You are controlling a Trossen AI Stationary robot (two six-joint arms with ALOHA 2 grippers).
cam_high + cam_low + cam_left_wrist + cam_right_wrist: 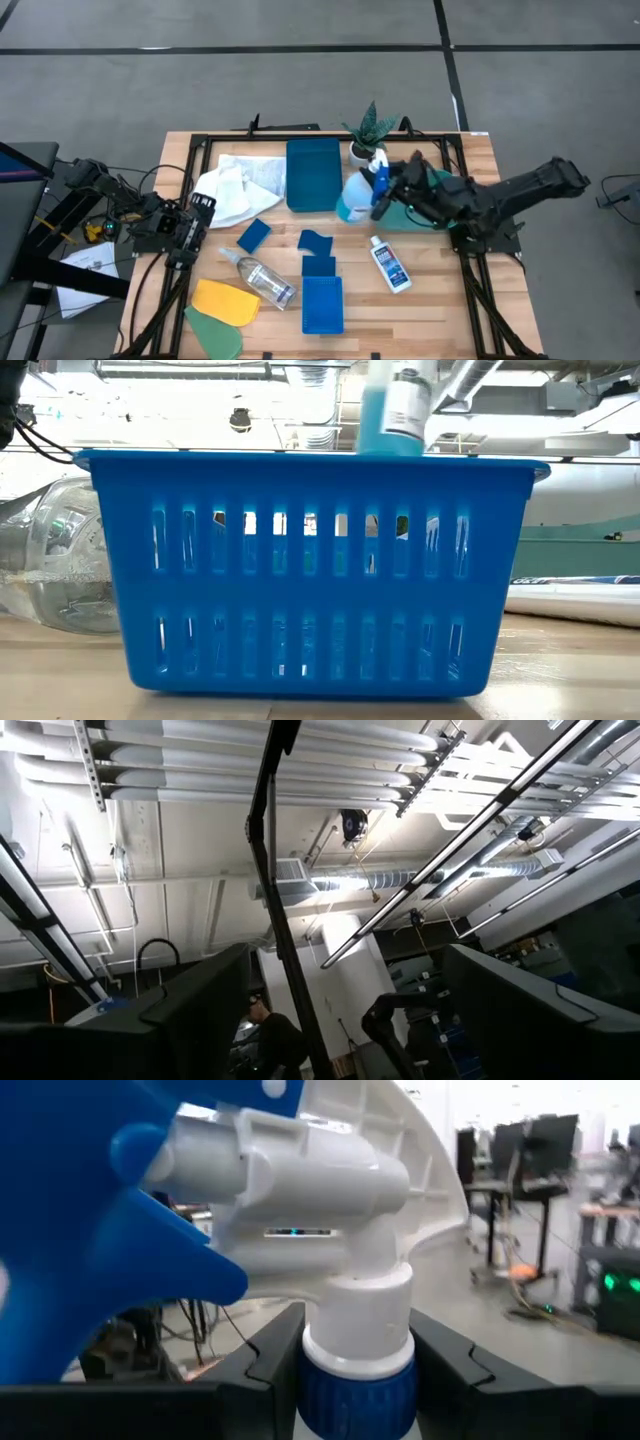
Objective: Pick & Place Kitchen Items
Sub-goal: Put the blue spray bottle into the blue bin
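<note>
While clamped at the neck by the right gripper (355,1355), the blue-trigger plastic spray bottle (358,192) beside the teal tub (425,212) looks liquid-heavy, rigid and slippery; neck hold suits.

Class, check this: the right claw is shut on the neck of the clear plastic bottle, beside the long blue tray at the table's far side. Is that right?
Not quite. The right claw grips the neck of the blue-trigger spray bottle, as the right wrist view shows. The clear plastic bottle lies untouched near the left claw. The long blue tray is indeed beside it.
</note>
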